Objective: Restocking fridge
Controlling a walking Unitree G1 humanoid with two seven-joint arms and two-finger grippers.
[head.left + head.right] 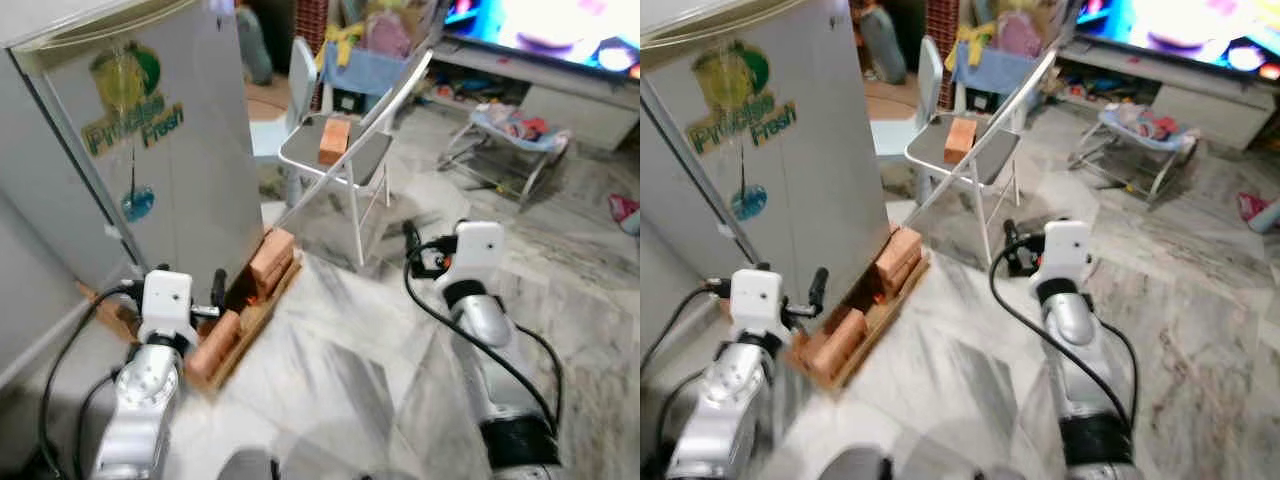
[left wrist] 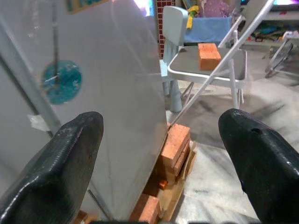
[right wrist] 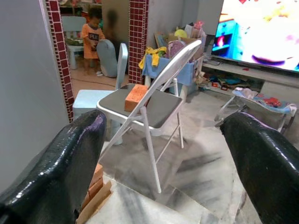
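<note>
The fridge point(image 1: 150, 150) is clad in smooth grey metal with a dull sheen, and a printed sticker point(image 1: 125, 95) is stuck on its side. Rough orange bricks point(image 1: 270, 260) are stacked on a bare wooden pallet point(image 1: 255, 320) at its base. The floor point(image 1: 330, 370) is laid in glossy veined marble. The chair point(image 1: 350, 150) is framed in white painted metal, with a matt grey seat. The fingers point(image 2: 70, 158) are moulded in glossy black plastic.

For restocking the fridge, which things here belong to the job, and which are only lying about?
Job:
fridge
orange block on the folding chair
left gripper, open
right gripper, open

Lying about:
bricks under the fridge
baby bouncer
television
blue plastic chair
</note>
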